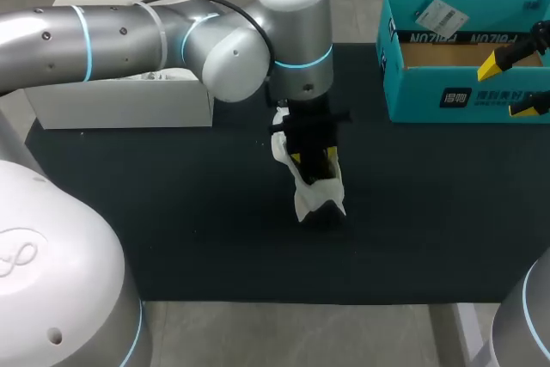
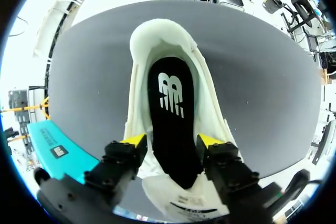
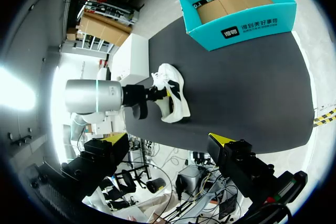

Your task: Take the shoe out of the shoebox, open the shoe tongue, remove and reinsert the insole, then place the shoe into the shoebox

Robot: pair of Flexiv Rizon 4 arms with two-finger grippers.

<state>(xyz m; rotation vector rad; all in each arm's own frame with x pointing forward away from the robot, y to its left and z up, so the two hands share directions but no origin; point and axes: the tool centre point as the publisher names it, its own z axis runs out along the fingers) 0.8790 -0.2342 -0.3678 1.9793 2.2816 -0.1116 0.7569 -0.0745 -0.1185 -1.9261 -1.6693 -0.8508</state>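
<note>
A white shoe (image 1: 319, 192) stands on the black mat (image 1: 172, 212) near the table's middle. My left gripper (image 1: 313, 161) comes straight down into its opening. In the left wrist view the black insole (image 2: 172, 124) lies inside the shoe (image 2: 157, 40), running between the left gripper's (image 2: 172, 141) yellow tips, which stand apart on either side of it. The teal shoebox (image 1: 464, 53) sits at the back right, open, with a paper tag inside. My right gripper (image 1: 516, 83) hangs open high up in front of the box with nothing in it. The right wrist view shows the shoe (image 3: 173, 98) and the shoebox (image 3: 236, 14) far ahead of the right gripper (image 3: 169, 139).
A white box (image 1: 129, 100) stands at the back left of the mat, behind my left arm (image 1: 103, 40). Bare mat lies in front of the shoe and between the shoe and the shoebox.
</note>
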